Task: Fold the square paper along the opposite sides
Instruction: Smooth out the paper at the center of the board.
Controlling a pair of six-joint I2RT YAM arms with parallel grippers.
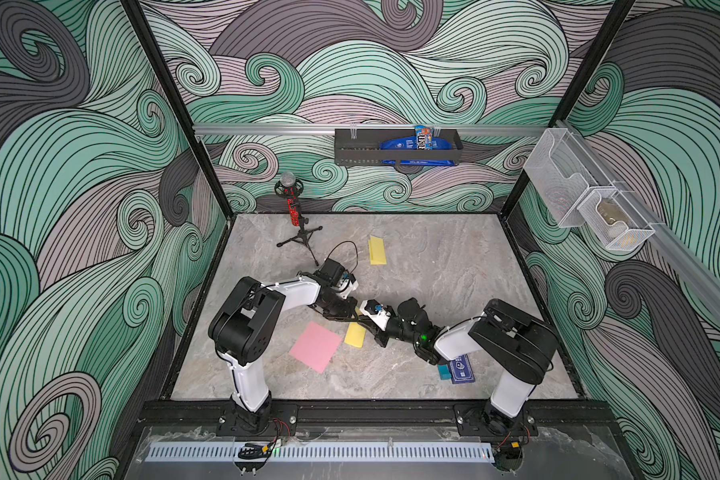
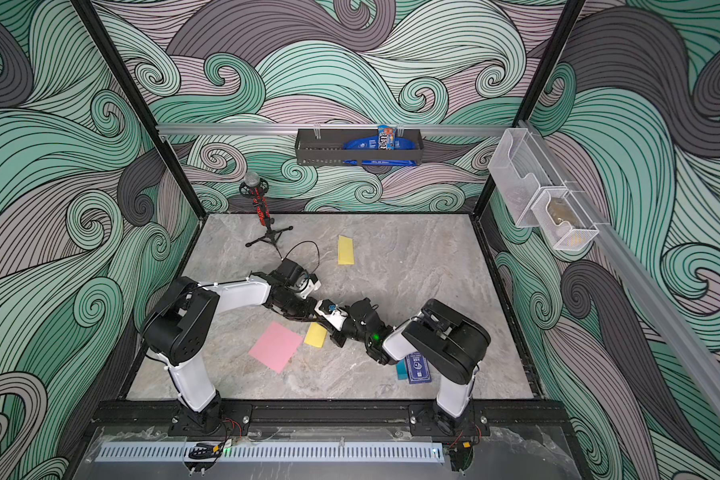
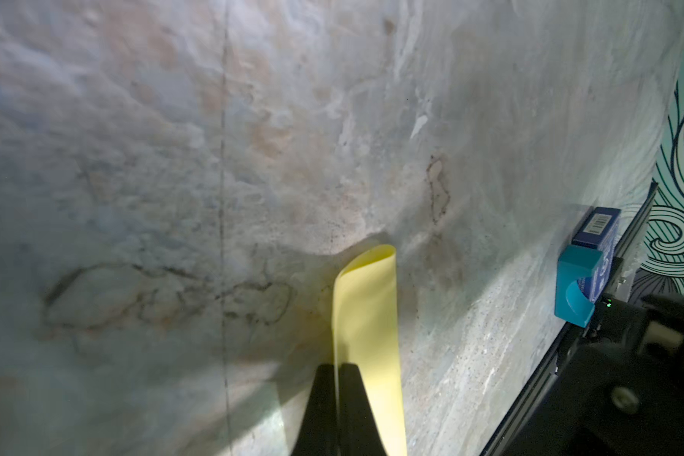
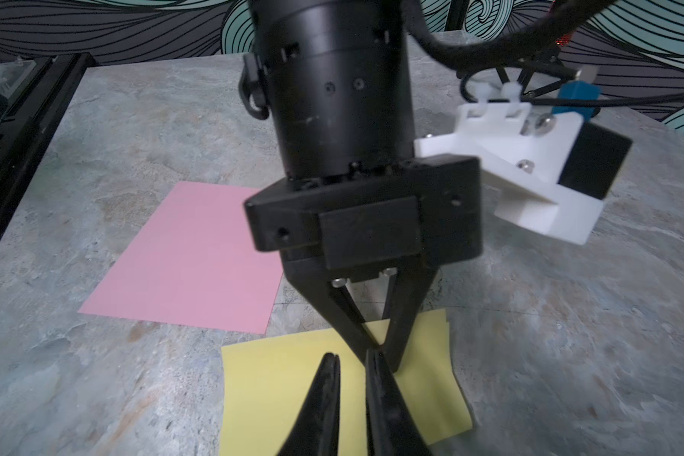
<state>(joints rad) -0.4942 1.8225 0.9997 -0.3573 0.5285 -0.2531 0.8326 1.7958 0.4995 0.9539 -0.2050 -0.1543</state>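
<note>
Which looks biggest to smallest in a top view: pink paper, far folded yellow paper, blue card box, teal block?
1. pink paper
2. far yellow paper and blue card box: look alike, box partly hidden, so unranked
3. teal block

Grey marbled counter [image 1: 433, 266], in both top views: front, left of centre, a pink square paper [image 1: 316, 346] lies flat, and a yellow square paper [image 1: 355, 335] lies just beside its right corner without touching it. In the left wrist view, one end of the yellow sheet curls up off the surface. Toward the back lies a folded yellow paper [image 1: 377, 250], with a microphone on a tripod stand [image 1: 299, 237] near the back-left corner. Front right, a dark blue box [image 1: 461, 369] touches a teal block [image 1: 444, 370].
</note>
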